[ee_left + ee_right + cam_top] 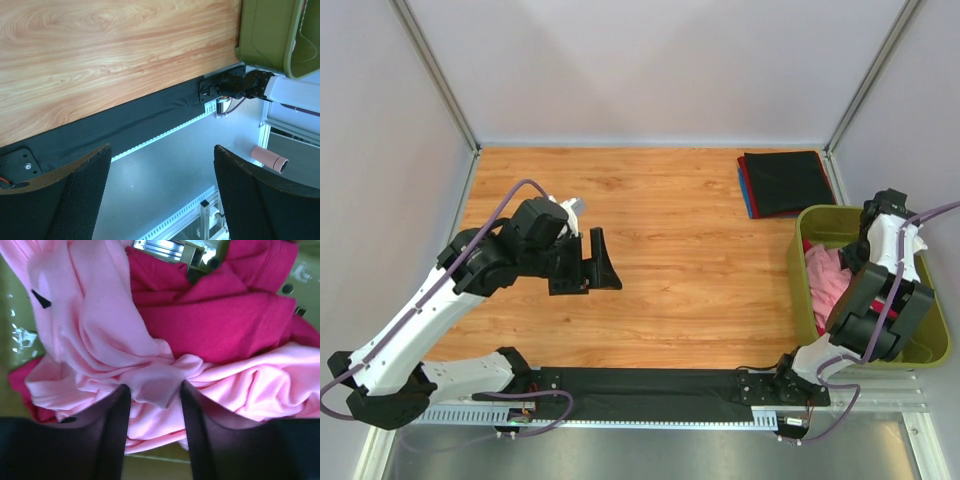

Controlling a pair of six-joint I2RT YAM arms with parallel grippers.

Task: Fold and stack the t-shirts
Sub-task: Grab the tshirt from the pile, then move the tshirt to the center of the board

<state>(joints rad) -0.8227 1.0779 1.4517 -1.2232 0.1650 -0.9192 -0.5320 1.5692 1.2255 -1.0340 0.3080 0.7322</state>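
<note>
Counter (pixel 650 260): folded stack (pixel 785 182) sits at its far right corner. Olive-green tub (pixel 825 212) at the right edge holds the light pink t-shirt (pixel 95 345), tangled over the magenta t-shirt (pixel 225 325). Your right claw (pixel 152 400) pinches one bunched pink fold. Left claw (pixel 161 165) gapes, empty, above the middle of the counter. Risk: the thin pinch slips on the lift, or the magenta one drags out too.

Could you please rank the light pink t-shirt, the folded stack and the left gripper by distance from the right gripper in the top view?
1. light pink t-shirt, in the tub, between the fingers of the right gripper.
2. folded stack, at the far right corner of the table.
3. left gripper, across on the left side.
</note>
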